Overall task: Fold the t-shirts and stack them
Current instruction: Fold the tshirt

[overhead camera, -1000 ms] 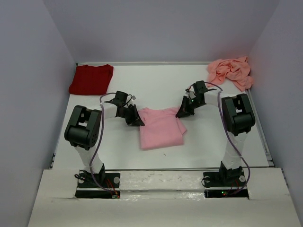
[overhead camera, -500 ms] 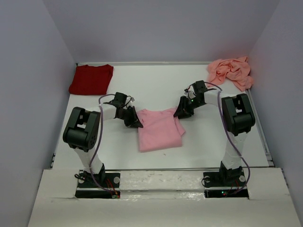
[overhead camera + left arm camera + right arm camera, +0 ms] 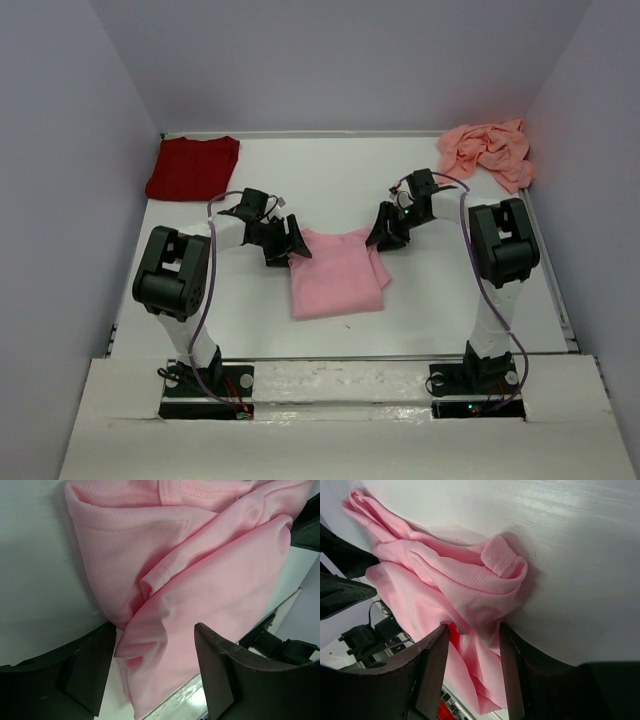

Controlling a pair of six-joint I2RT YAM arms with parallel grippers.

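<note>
The light pink t-shirt (image 3: 335, 272) lies folded in a rough rectangle at the table's middle. My left gripper (image 3: 291, 243) is at its far left corner, jaws open, with a loose fold of the light pink t-shirt (image 3: 200, 580) lying between the dark fingers (image 3: 220, 675). My right gripper (image 3: 381, 231) is at the far right corner, also open, and bunched cloth of the light pink t-shirt (image 3: 450, 580) lies slack between its fingers (image 3: 432, 667). The dark red t-shirt (image 3: 193, 167) lies folded flat at the far left. The salmon-pink t-shirt (image 3: 488, 150) is crumpled at the far right.
White walls close in the table (image 3: 330, 180) at the left, right and back. A raised lip (image 3: 330, 360) runs along the near edge by the arm bases. In the left wrist view, the other arm's dark body (image 3: 307, 522) shows beyond the cloth.
Both grippers were shut on the pink shirt's far corners and have opened, letting the cloth go. The left gripper stayed about where it was; the shirt's far edge has settled on the table.
</note>
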